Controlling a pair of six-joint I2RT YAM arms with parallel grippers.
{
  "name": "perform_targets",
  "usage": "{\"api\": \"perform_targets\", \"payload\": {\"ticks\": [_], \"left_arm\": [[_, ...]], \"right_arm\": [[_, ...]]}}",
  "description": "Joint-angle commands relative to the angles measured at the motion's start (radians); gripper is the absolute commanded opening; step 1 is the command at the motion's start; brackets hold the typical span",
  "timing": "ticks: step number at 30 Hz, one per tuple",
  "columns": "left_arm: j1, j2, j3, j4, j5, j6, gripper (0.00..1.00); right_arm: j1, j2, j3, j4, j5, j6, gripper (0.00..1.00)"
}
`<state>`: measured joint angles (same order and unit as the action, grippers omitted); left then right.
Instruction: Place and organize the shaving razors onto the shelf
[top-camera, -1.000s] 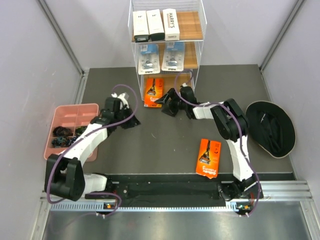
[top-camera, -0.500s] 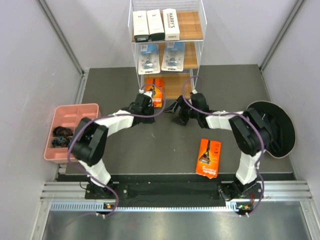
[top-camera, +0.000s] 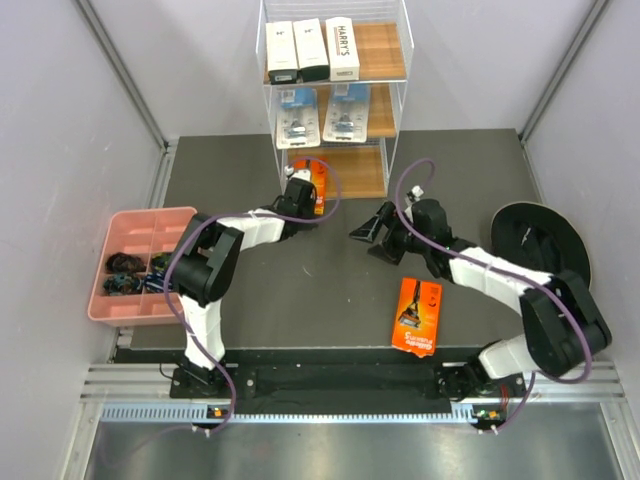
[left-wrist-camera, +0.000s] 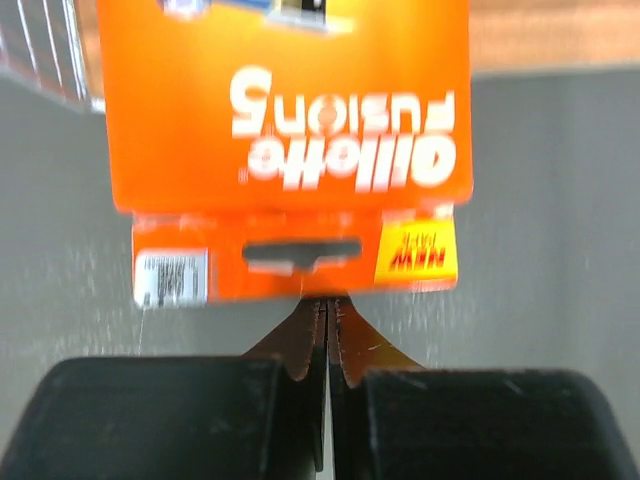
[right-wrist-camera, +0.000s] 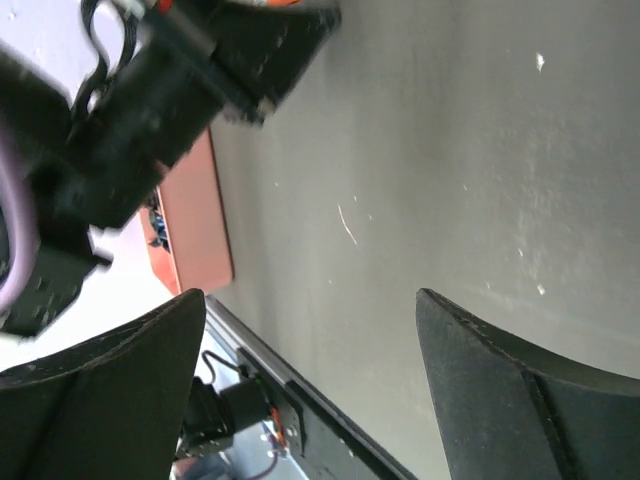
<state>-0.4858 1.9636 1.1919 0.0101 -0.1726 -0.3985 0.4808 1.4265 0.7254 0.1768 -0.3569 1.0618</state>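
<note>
A dark grey table (top-camera: 300, 290) sits between pale walls, with the shelf (top-camera: 390, 45) at its far edge.
White boxes (top-camera: 312, 48) fill the shelf's top tier and blister packs (top-camera: 322, 115) the middle one. A pink tray (top-camera: 140, 214) sits at the left and a dark round object (top-camera: 540, 255) at the right. The left arm stretches toward the shelf foot. The left gripper (left-wrist-camera: 322, 305) has its fingers pressed together, tips touching the near edge of an orange card (left-wrist-camera: 290, 120). The right gripper (top-camera: 372, 235) hangs spread wide over bare table. A second orange card (top-camera: 416, 315) lies near the front.
</note>
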Motion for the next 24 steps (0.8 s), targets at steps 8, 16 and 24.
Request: {"api": "perform_targets", "payload": {"ticks": [8,16,24], "left_arm": [[-0.004,0.144,0.159,0.057,-0.051,-0.033,0.0],[-0.004,0.139,0.18,0.036,-0.024,-0.031,0.0],[-0.048,-0.008,0.011,0.067,0.053,-0.068,0.0]], "right_arm": [[-0.011,-0.271,-0.052,-0.241,0.104,-0.114,0.89],[-0.01,-0.342,-0.077,-0.296,0.113,-0.123,0.89],[-0.01,-0.402,-0.038,-0.416,0.151,-0.158,0.9]]}}
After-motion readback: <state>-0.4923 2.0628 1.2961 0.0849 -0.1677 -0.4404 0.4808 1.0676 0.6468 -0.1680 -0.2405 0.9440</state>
